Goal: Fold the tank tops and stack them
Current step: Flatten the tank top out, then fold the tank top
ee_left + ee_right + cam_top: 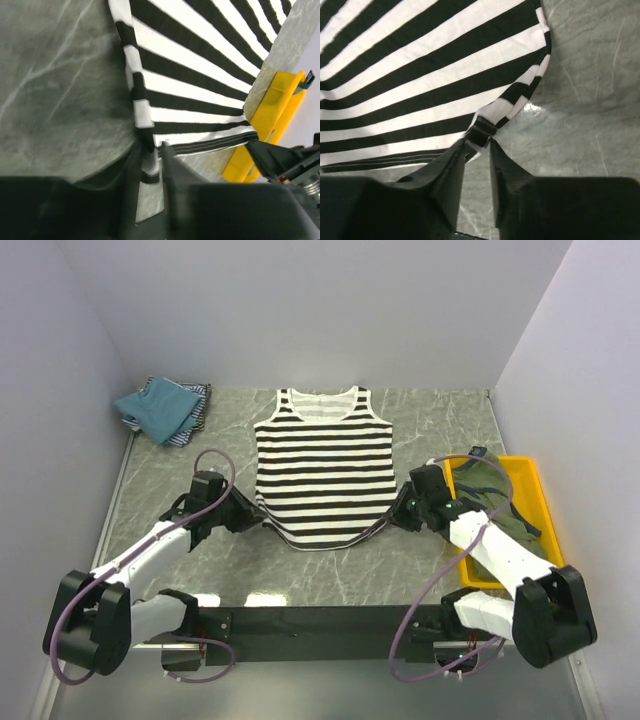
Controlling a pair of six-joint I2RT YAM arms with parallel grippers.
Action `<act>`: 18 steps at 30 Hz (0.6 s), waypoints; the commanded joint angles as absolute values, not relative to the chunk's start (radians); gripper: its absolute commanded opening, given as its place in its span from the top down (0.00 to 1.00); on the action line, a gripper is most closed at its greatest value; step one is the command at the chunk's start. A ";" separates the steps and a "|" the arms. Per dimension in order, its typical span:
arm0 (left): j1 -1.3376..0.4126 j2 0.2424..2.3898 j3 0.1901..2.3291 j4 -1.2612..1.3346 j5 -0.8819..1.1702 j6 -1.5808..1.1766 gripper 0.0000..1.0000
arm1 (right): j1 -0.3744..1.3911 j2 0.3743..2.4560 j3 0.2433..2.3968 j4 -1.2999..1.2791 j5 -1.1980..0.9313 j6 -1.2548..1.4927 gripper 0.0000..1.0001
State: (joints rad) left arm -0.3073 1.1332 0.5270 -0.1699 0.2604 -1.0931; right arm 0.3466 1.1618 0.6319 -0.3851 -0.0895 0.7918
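Marble surface (430, 420), striped tank top (325, 465) flat at centre, neck toward far edge. Left tool (255, 516), right tool (397, 517) each letting go of hem corner. Release evenly, lay hem flat imo.

The top camera is looking down from behind my bases over the whole table (330, 575). My wrist cameras are staring close from opposite sides, both sharing the hem of the striped tank top (200, 75).
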 commanded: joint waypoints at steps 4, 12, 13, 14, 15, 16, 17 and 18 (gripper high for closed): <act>-0.310 1.045 0.560 -0.281 0.299 -0.987 0.48 | 0.414 1.000 0.638 -0.488 -0.041 0.795 0.57; -0.229 1.071 0.843 -0.404 0.187 -0.853 0.40 | 0.718 1.020 0.790 -0.545 0.149 0.799 0.52; -0.207 1.113 0.859 -0.385 0.186 -0.847 0.41 | 0.745 1.055 0.807 -0.525 0.147 0.792 0.52; -0.187 1.143 0.871 -0.361 0.163 -0.850 0.42 | 0.776 1.083 0.845 -0.503 0.141 0.784 0.52; -0.145 1.176 0.900 -0.341 0.161 -0.856 0.46 | 0.825 1.119 0.866 -0.462 0.134 0.770 0.52; -0.124 1.260 0.917 -0.275 0.166 -0.854 0.49 | 0.854 1.214 0.896 -0.450 0.132 0.762 0.52; -0.100 1.310 0.974 -0.265 0.128 -0.861 0.51 | 0.883 1.267 0.967 -0.443 0.144 0.752 0.52; -0.089 1.362 1.003 -0.247 0.124 -0.864 0.55 | 0.941 1.376 1.007 -0.430 0.153 0.743 0.52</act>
State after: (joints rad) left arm -0.1322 1.2362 0.9325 -0.3252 0.1844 -0.8894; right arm 0.8490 1.2018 0.8925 -0.5095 0.0982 0.7795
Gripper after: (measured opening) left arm 0.463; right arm 0.481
